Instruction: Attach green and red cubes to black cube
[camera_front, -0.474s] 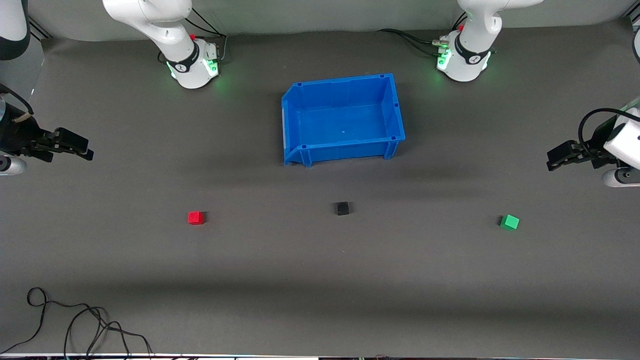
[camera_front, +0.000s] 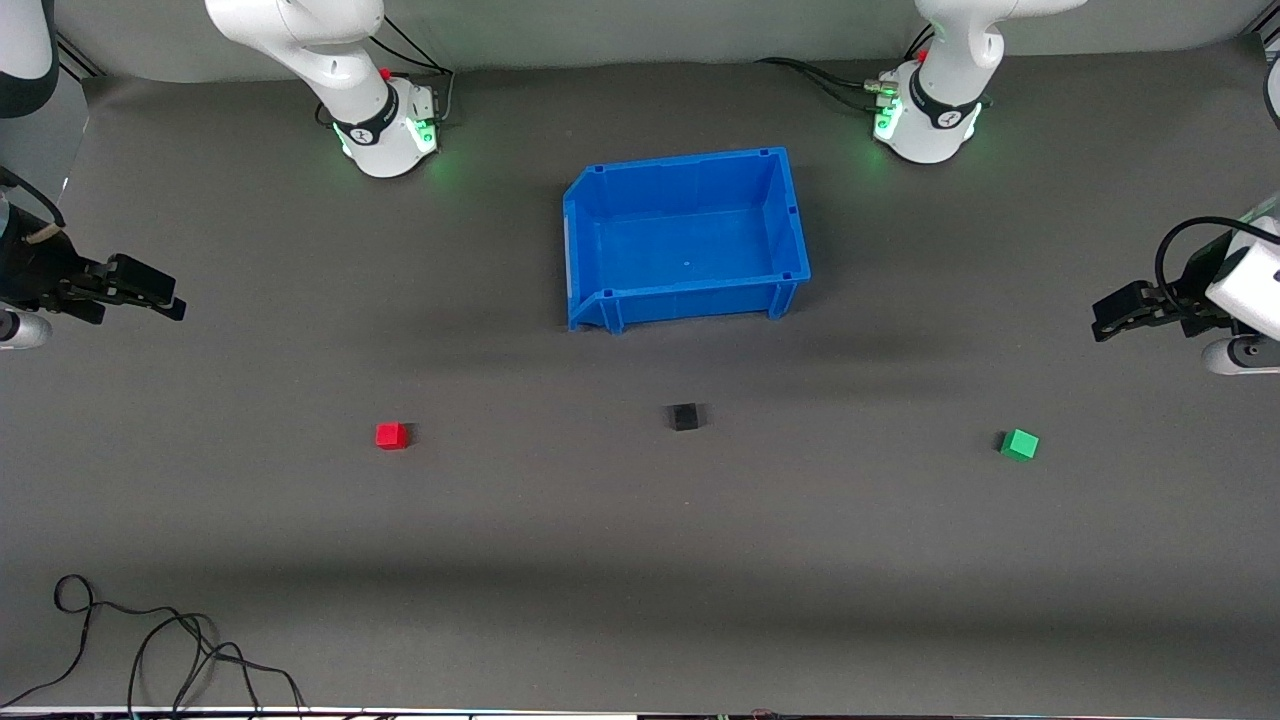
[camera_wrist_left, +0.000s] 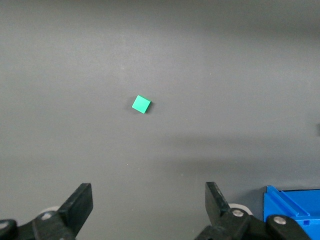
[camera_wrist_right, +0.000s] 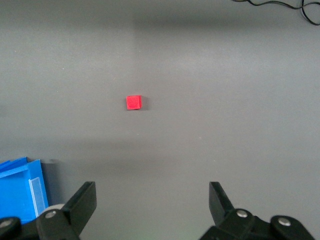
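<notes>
White jointed arms (camera_front: 300, 40) on green-lit bases (camera_front: 385, 140) (black cables attached), black two-finger grippers (camera_front: 150, 290).

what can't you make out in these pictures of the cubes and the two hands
- Black cube: only a sliver at the left wrist view's right edge, outside the right wrist view's frame.
- Left hand, right hand: cut off by each wrist view's edge.
- Blue bin: only a corner in each wrist view.
- Cube faces against the table: hidden in every view.
</notes>
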